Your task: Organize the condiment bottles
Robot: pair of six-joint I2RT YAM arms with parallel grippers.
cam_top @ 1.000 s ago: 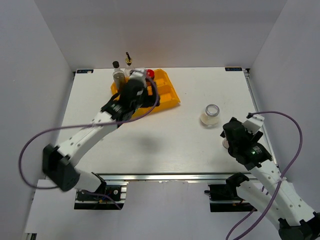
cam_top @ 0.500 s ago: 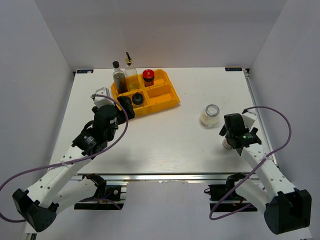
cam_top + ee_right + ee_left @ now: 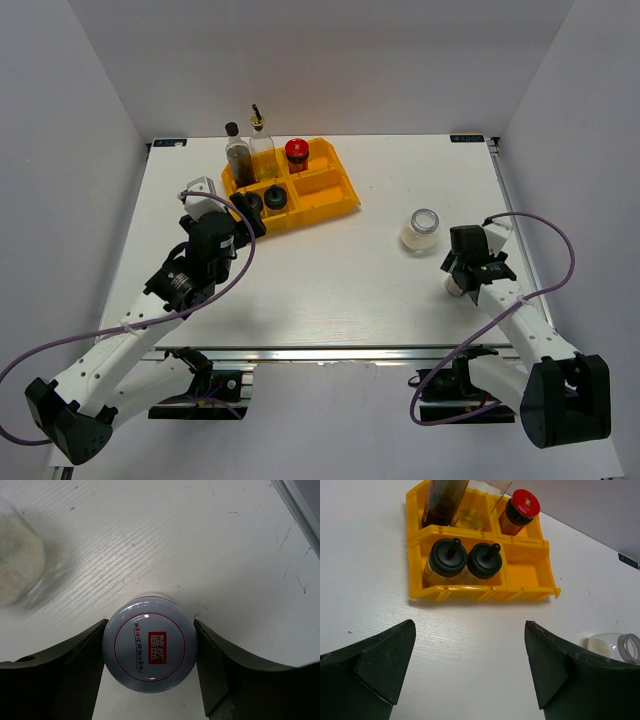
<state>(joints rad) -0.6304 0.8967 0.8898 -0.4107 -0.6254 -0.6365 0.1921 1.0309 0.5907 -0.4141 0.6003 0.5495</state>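
Note:
The yellow tray (image 3: pixel 335 193) holds a tall dark black-capped bottle (image 3: pixel 237 155), a clear gold-spouted bottle (image 3: pixel 261 140), a red-lidded jar (image 3: pixel 296 152) and two black-capped shakers (image 3: pixel 252 203) (image 3: pixel 276 198). My left gripper (image 3: pixel 243 216) is open and empty over the table just in front of the tray; its wrist view shows the shakers (image 3: pixel 448 557) beyond the gripper (image 3: pixel 469 625). A silver-lidded jar (image 3: pixel 423 229) stands at the mid right. My right gripper (image 3: pixel 461 281) is shut on a pale-lidded jar (image 3: pixel 149 650) that stands on the table.
The tray's front right compartment (image 3: pixel 525 567) has nothing in it. The table's right edge rail (image 3: pixel 305 510) runs close to the right gripper. The silver-lidded jar (image 3: pixel 17 565) stands a short way left of the held jar.
My left arm has pulled back from over the tray to the near left, leaving the shakers in it. My right gripper has settled around the pale-lidded jar.

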